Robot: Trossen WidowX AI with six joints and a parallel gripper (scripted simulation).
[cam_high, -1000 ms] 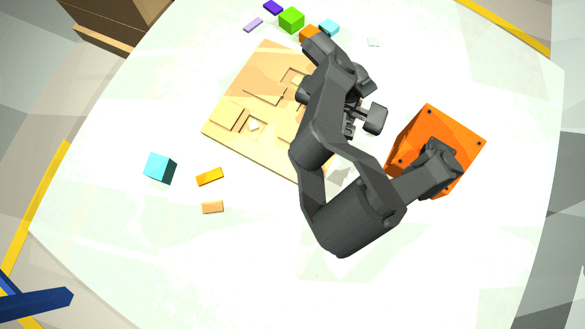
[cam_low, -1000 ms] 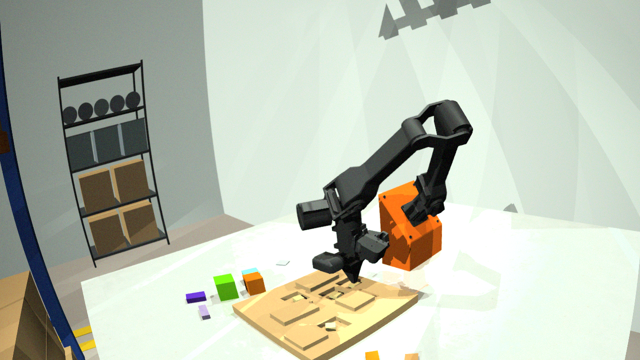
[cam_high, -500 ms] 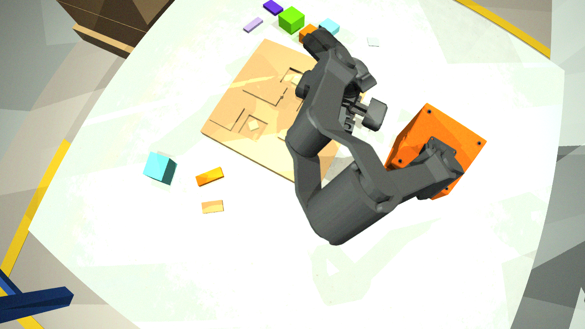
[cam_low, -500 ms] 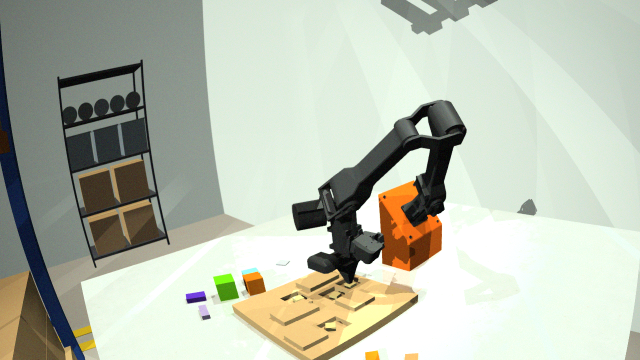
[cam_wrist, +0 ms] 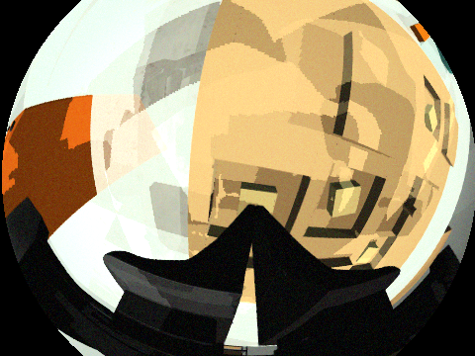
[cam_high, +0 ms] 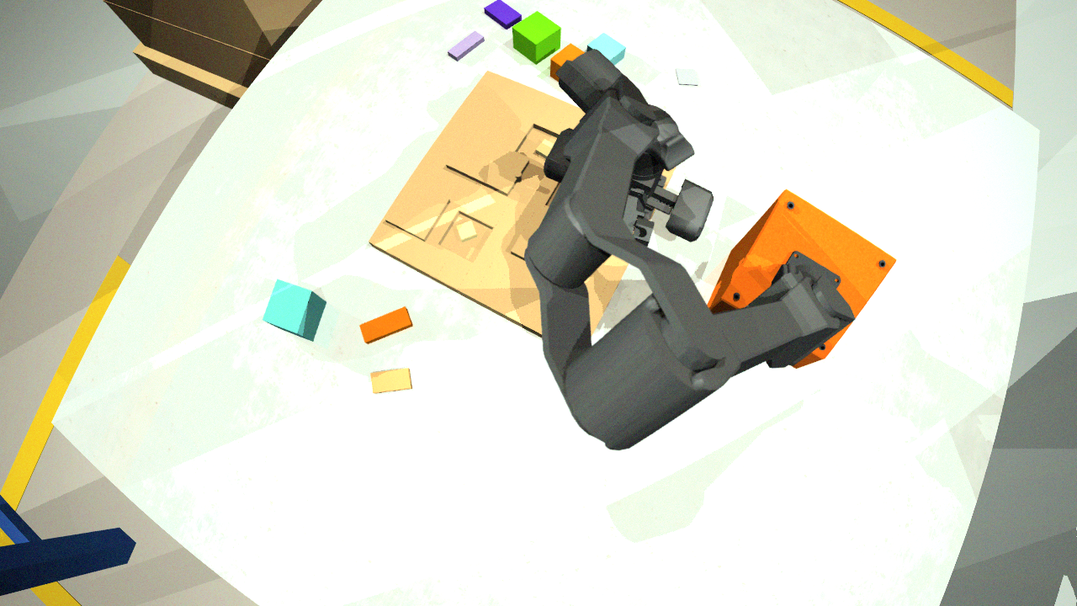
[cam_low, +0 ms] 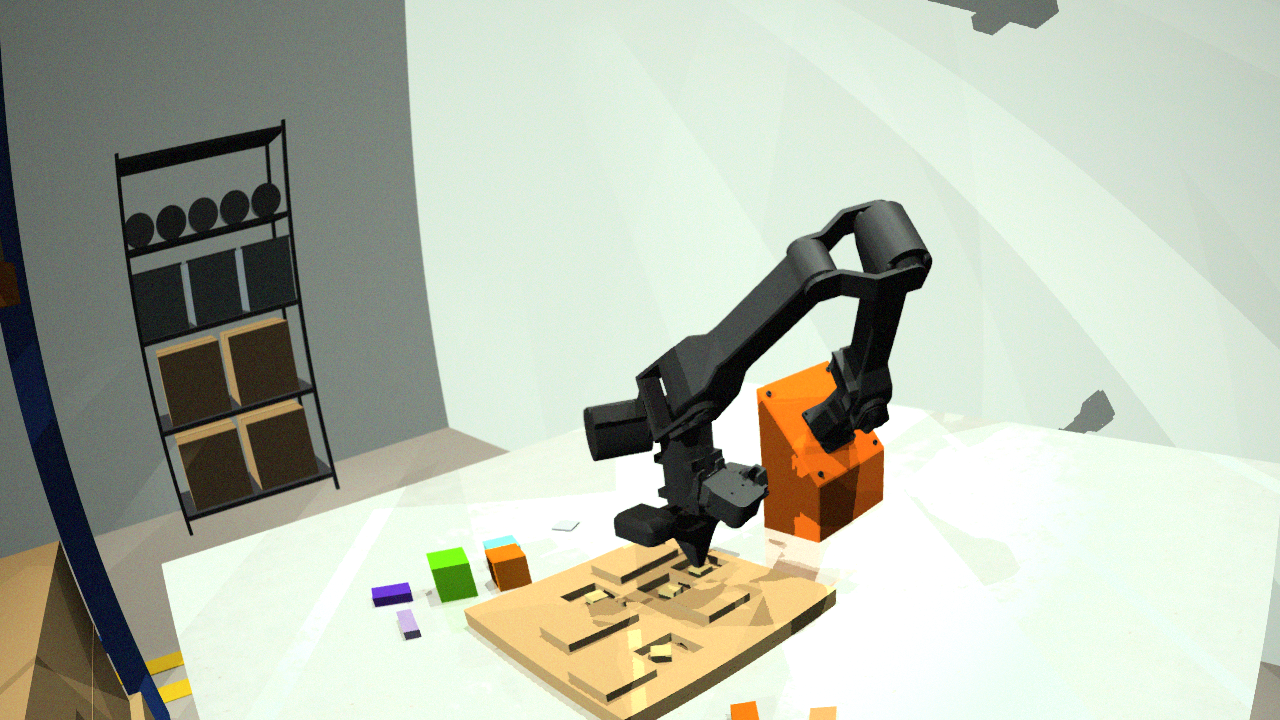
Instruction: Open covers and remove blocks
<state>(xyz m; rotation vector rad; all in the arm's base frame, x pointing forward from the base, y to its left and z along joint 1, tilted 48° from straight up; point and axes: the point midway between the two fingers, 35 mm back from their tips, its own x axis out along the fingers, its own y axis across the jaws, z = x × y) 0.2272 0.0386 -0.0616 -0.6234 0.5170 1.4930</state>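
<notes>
The tan puzzle board (cam_high: 481, 113) (cam_low: 510, 617) (cam_wrist: 247, 99) lies flat on the table. Raised covers, among them one at the back (cam_low: 633, 561) and one at the front (cam_low: 617, 673), sit beside open wells. Small pale blocks (cam_low: 597, 597) (cam_low: 660, 653) (cam_high: 466, 229) (cam_wrist: 344, 199) sit in the wells. My gripper (cam_low: 699, 562) (cam_wrist: 253, 212) is shut and empty, pointing down at the well nearest the arm's base. Its tips are at the pale block (cam_wrist: 258, 196) there and hide its lower part in the wrist view; contact cannot be told. The arm hides the right part of the board in the top view.
A green cube (cam_high: 536, 37) (cam_low: 452, 574), an orange cube (cam_low: 508, 567), a light blue block (cam_high: 607, 48) and purple pieces lie beyond the board. A turquoise cube (cam_high: 292, 309), an orange bar (cam_high: 386, 324) and a light orange bar (cam_high: 391, 380) lie on another side. The orange base (cam_high: 828, 233) (cam_low: 787, 483) stands near the board.
</notes>
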